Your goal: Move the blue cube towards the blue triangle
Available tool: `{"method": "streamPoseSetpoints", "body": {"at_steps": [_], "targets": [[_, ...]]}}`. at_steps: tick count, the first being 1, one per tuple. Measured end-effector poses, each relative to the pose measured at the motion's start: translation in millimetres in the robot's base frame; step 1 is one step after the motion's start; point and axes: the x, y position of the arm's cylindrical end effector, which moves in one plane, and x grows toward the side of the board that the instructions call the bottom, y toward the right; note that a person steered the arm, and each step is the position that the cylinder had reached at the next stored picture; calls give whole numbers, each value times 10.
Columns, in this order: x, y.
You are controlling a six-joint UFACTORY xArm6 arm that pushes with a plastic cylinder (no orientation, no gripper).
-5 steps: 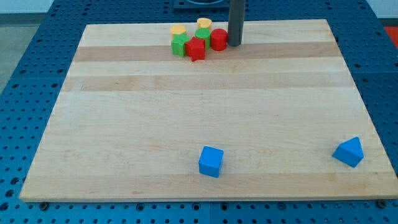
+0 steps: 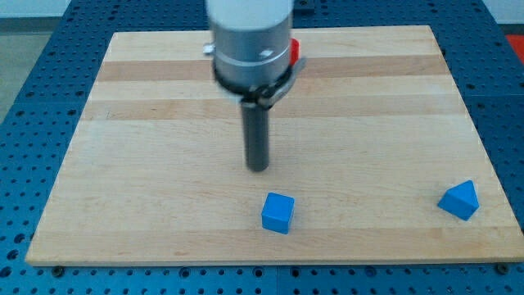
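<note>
The blue cube (image 2: 277, 212) lies near the bottom edge of the wooden board, about the middle. The blue triangle (image 2: 458, 199) lies at the bottom right of the board, far to the cube's right. My tip (image 2: 258, 168) rests on the board just above the cube and slightly to its left, a short gap apart. The rod hangs from the arm's grey body (image 2: 250, 41), which covers the top middle of the board.
A red block (image 2: 295, 51) shows partly at the arm body's right edge near the board's top. The other blocks of that cluster are hidden behind the arm. The wooden board (image 2: 147, 164) lies on a blue perforated table (image 2: 33, 98).
My tip has moved from the top of the board, beside the red block, down to just above the blue cube. The arm body now hides the top cluster. The blue blocks have not moved.
</note>
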Motion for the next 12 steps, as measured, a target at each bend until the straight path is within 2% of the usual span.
{"method": "streamPoseSetpoints", "body": {"at_steps": [2,4,7,10,12], "targets": [[640,-101],[841,413],[828,441],[734,71],[626,269]]}}
